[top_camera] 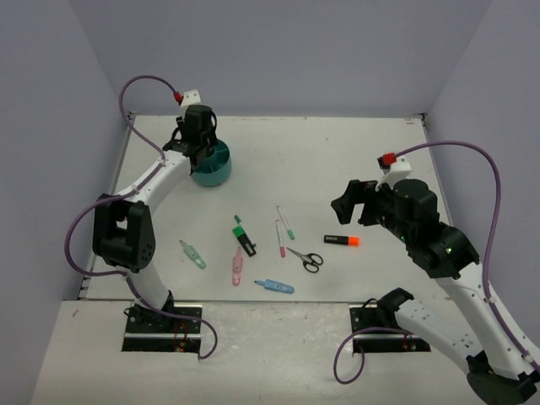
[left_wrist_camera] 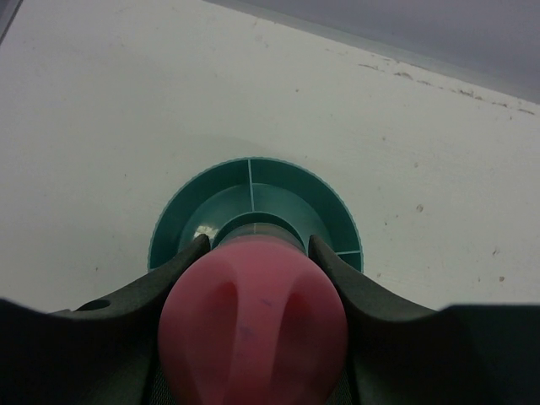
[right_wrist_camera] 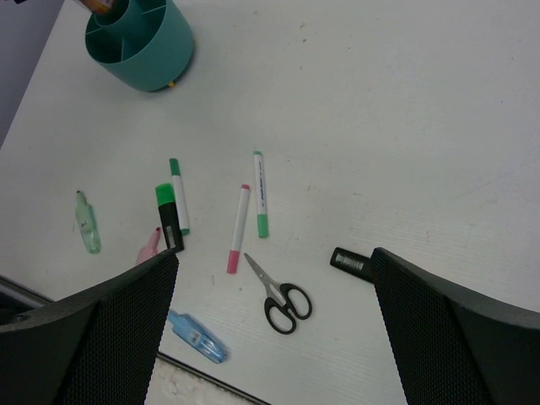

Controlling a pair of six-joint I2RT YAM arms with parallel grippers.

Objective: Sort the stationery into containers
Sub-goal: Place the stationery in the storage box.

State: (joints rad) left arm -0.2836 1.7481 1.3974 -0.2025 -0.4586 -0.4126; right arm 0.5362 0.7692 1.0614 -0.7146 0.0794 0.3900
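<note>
A pink item (left_wrist_camera: 253,333) is clamped between the two fingers (left_wrist_camera: 181,270) of the left tool (left_wrist_camera: 257,245), one finger pressing on each side of it. The item hangs directly above the central cup of the teal organizer (left_wrist_camera: 250,162); whether it has entered the cup cannot be told. The organizer stands upright near the far-left corner of the surface (top_camera: 337,152), with its outer ring divided into compartments.

The remaining stationery lies loose on the middle of the surface, toward the near edge and well apart from the organizer:
- The pale green marker (top_camera: 192,254) is the leftmost item.
- The black-and-green marker (top_camera: 245,240) lies just beside a white pen with green ends (right_wrist_camera: 178,194).
- The pink marker (top_camera: 237,268) lies nearer the near edge than those two, its tip close to the black-and-green marker.
- The blue marker (top_camera: 274,286) is the item closest to the near edge.
- The white pen with pink cap (top_camera: 280,238) and the white pen with green cap (top_camera: 286,223) lie side by side, close together.
- The scissors (top_camera: 305,259) lie closed, just beside the pink-capped pen.
- The black-and-orange marker (top_camera: 342,241) is the rightmost item.

The right tool (top_camera: 353,201) hovers above the right half of the surface with its fingers spread wide apart, holding nothing.
</note>
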